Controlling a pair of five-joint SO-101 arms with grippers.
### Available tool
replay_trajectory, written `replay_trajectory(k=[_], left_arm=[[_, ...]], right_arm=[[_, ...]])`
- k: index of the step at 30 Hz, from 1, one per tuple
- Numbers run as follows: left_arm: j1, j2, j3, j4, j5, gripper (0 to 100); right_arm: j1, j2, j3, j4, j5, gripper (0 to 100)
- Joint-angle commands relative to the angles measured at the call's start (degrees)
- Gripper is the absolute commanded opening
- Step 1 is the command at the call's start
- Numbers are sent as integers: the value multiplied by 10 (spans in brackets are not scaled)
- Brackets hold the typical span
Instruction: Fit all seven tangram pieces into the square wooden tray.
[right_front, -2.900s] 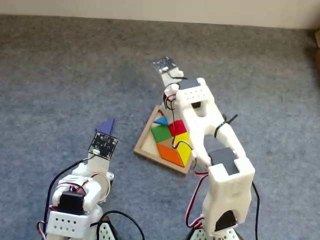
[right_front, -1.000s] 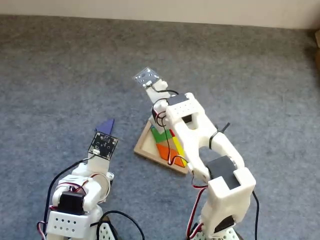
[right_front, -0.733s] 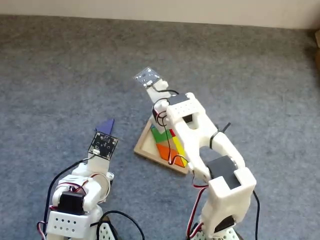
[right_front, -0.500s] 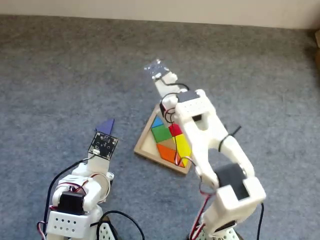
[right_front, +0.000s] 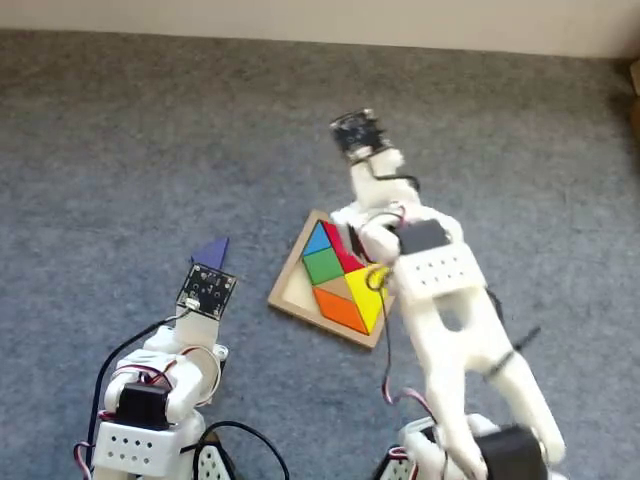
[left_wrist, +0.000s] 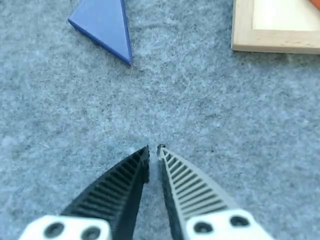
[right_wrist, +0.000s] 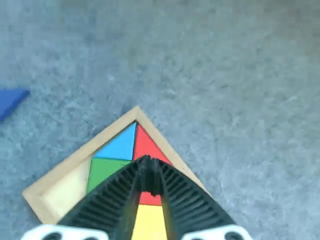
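Currently, the right gripper (right_wrist: 148, 167) hangs above the square wooden tray (right_wrist: 80, 152), fingers closed on nothing, over the red triangle (right_wrist: 148, 144). Treat the left gripper (left_wrist: 153, 150), likewise closed and empty, as the likely picker: it points toward the dark blue wooden triangle (left_wrist: 102, 24), which lies flat on the grey carpet (left_wrist: 225, 110), apart from the tray. That piece looks thin, sharp-cornered and matt. You will find a bare pale slot (right_wrist: 60, 192) beside the green piece (right_wrist: 104, 172), probably reserved for it.
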Motion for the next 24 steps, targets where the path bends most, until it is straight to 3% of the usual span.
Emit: replay_trajectory(k=[1,9,24], left_arm=[[3,-31,12,2,0,51],[3,-31,12,2,0,51],[3,-31,12,2,0,51]], right_arm=[[23,-113,10,-29,-43,5],[69,-303,98,-50,-97,9],[109,-659,361,-50,-92,9]])
